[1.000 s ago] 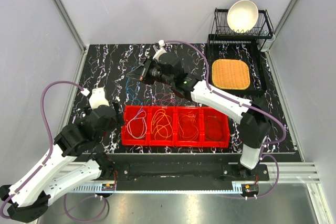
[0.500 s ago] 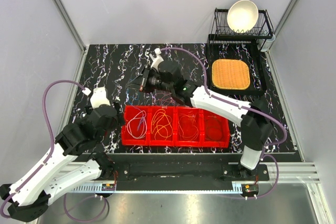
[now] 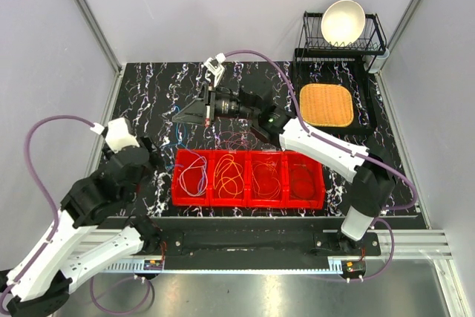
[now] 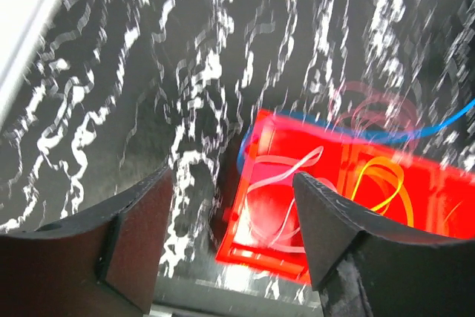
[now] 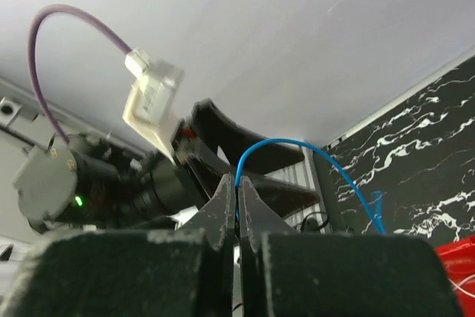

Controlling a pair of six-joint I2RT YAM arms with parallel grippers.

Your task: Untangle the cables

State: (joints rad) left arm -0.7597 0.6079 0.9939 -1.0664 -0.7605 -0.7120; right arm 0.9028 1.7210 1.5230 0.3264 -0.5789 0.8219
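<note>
Black marbled table (image 3: pixel 141 94) carried a red tray (image 3: pixel 249 203) of four compartments, and most of the cables (image 3: pixel 230 176) lay looped inside it. On the left gripper (image 4: pixel 231 176) the fingers stood released, with nothing between them. The tray's left end, with a white loop (image 4: pixel 286 183), lay just beyond its fingertips. On the right gripper (image 5: pixel 237 183) the fingers were clenched on the blue cable (image 5: pixel 286 142), which arched up from between the fingertips and dropped toward the table.
</note>
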